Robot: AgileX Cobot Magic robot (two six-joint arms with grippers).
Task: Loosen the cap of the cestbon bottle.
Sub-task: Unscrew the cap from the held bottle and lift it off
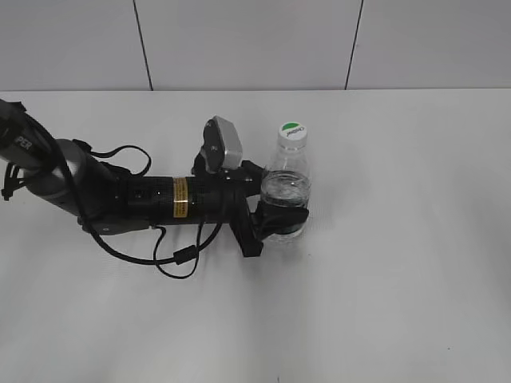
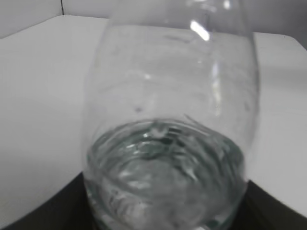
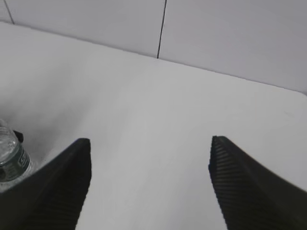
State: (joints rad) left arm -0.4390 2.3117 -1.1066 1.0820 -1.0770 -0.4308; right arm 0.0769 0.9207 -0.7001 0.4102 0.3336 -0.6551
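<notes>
The cestbon bottle (image 1: pixel 286 185) stands upright near the middle of the white table, clear, with water in its lower part. Its white and green cap (image 1: pixel 292 132) sits on the neck. My left gripper (image 1: pixel 281 214) is shut on the bottle's lower body, hiding the label band. The left wrist view is filled by the bottle (image 2: pixel 168 124), with dark fingers at the bottom corners. My right gripper (image 3: pixel 149 158) is open and empty above bare table, out of the exterior view. The bottle shows small at the left edge of the right wrist view (image 3: pixel 8 152).
The left arm (image 1: pixel 120 195) lies low across the left half of the table, with a looping black cable (image 1: pixel 180 259) in front of it. A grey panelled wall (image 1: pixel 255 44) stands behind the table's far edge.
</notes>
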